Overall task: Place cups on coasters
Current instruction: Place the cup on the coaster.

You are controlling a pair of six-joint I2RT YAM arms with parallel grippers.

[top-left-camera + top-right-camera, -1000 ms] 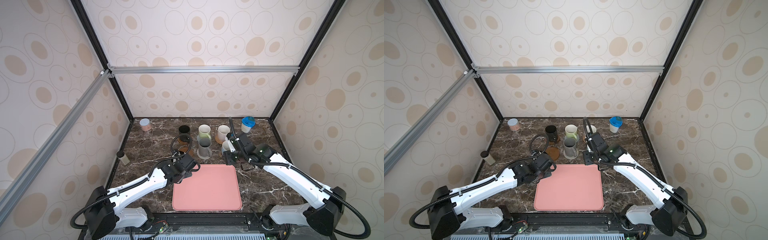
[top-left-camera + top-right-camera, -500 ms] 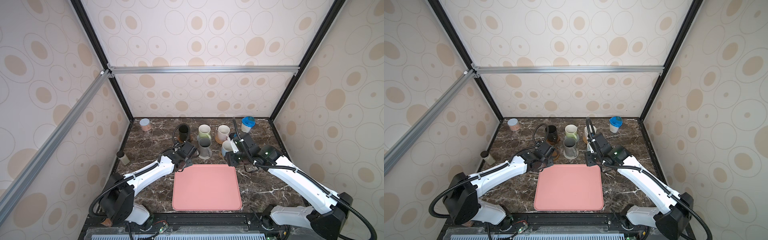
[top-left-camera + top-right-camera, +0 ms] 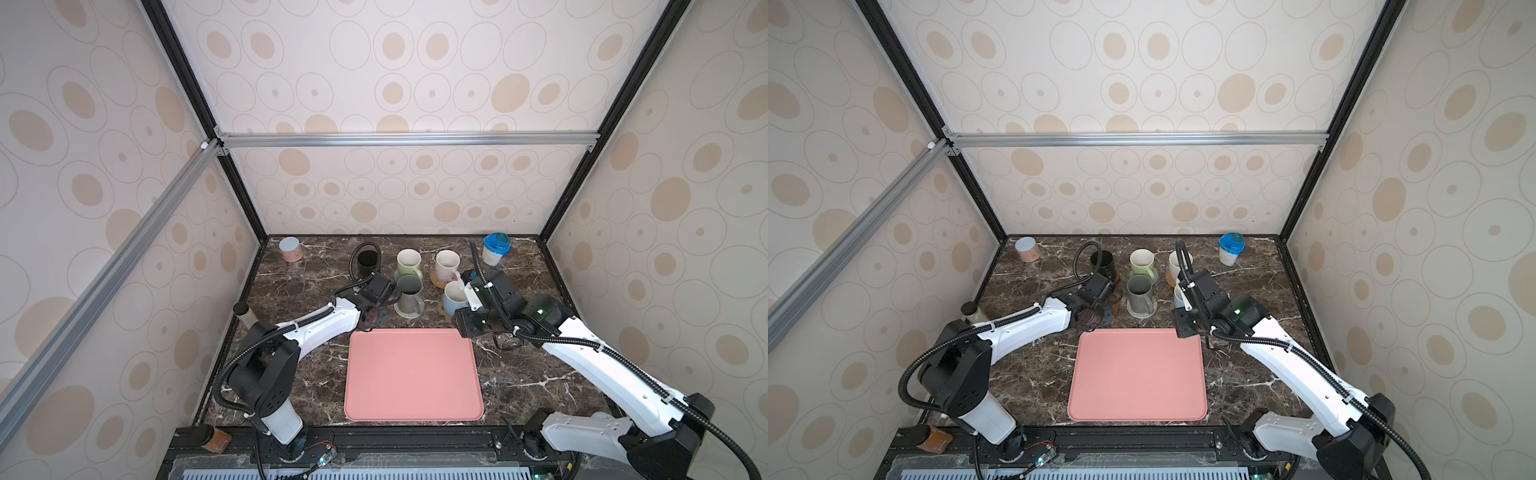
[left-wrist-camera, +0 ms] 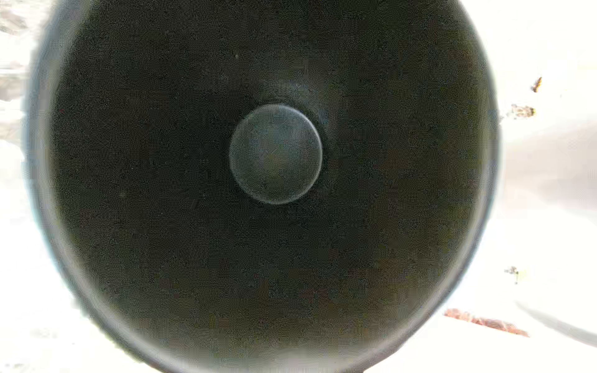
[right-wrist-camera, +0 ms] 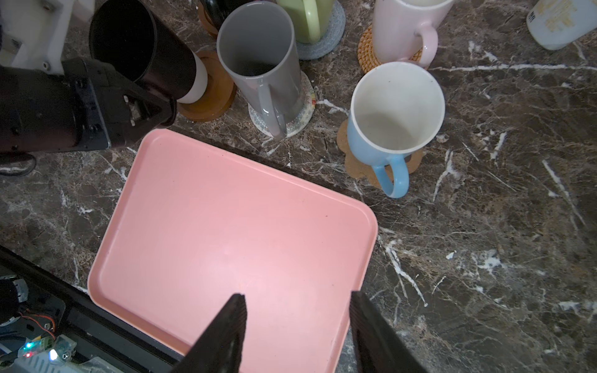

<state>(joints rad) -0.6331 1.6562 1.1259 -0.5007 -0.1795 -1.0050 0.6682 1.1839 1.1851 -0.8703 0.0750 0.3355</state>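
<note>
Leaning off vertical, the black mug [image 5: 139, 48] has its long axis tipped. Its pale-banded foot points down at the brown disc coaster [image 5: 214, 97], and its mouth tilts up toward the left arm's wrist, whose camera looks straight down the bore to the mug's floor [image 4: 274, 155]. Whether the foot's edge touches the disc cannot be told. The left gripper [image 5: 151, 108] is clamped on the mug's lower side; the handle is hidden. Since the foot is already above the disc, the coming move likely turns on bringing that axis upright before lowering. The grey mug [image 5: 258, 64] stands just beside on its whitish mat, leaving little room. The right gripper [image 5: 296, 298] hangs above the pink tray [image 5: 226, 226], jaws apart and empty, well away from the disc.
</note>
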